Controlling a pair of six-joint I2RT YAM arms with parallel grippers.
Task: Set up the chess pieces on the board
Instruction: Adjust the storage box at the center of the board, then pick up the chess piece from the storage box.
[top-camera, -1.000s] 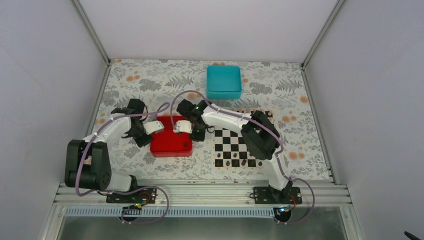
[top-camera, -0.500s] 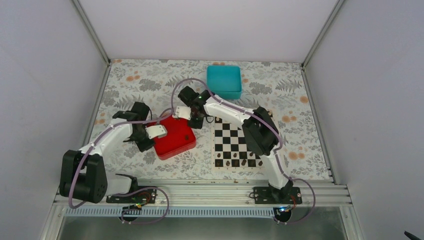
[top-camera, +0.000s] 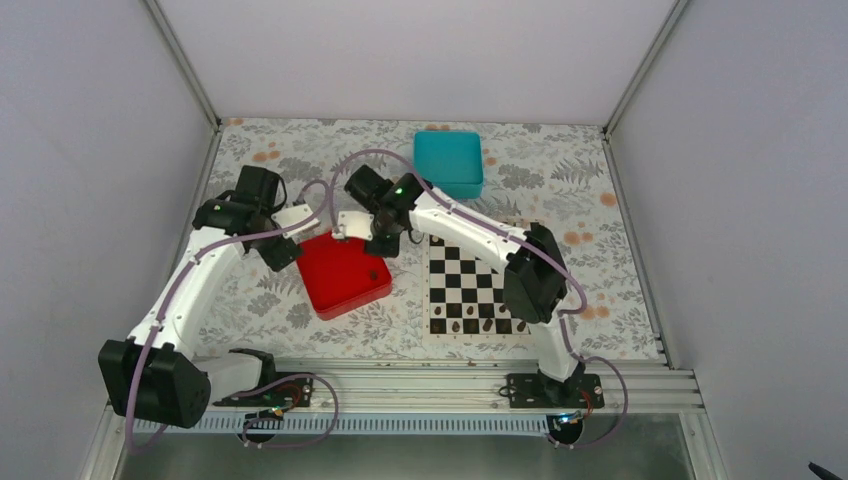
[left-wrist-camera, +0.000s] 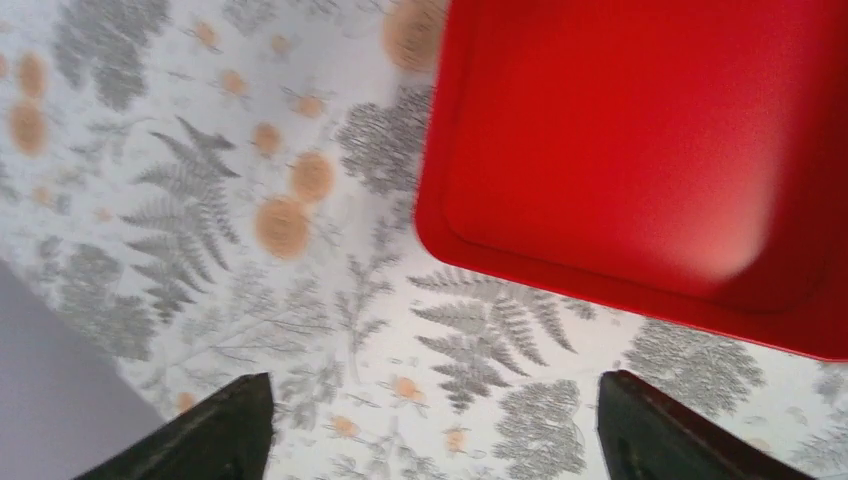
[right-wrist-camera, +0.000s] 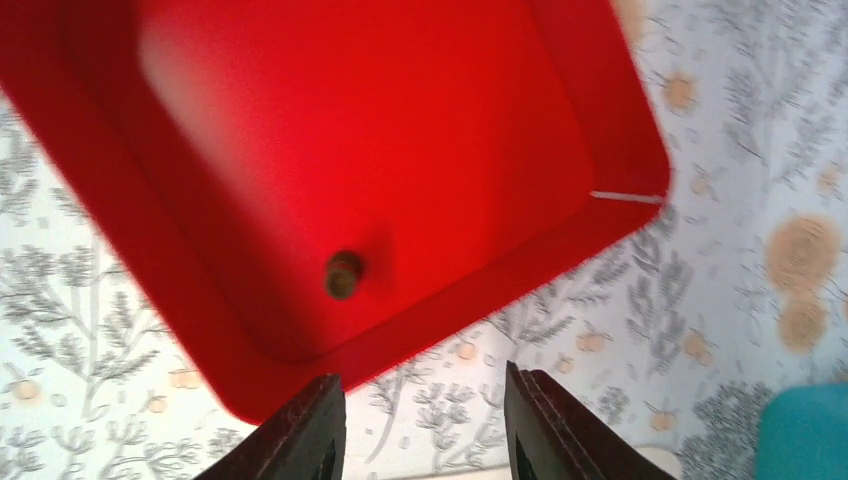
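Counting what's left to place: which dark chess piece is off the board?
The lone piece in the red tray; the other pieces stand on the board, near row.

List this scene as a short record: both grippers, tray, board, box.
left gripper: open, empty, over the table beside the red tray
right gripper: open, empty, by the red tray's edge
red tray: lies skewed to the board, holds one dark chess piece
board: a few dark pieces on its near rows
teal box: far side, beyond the board
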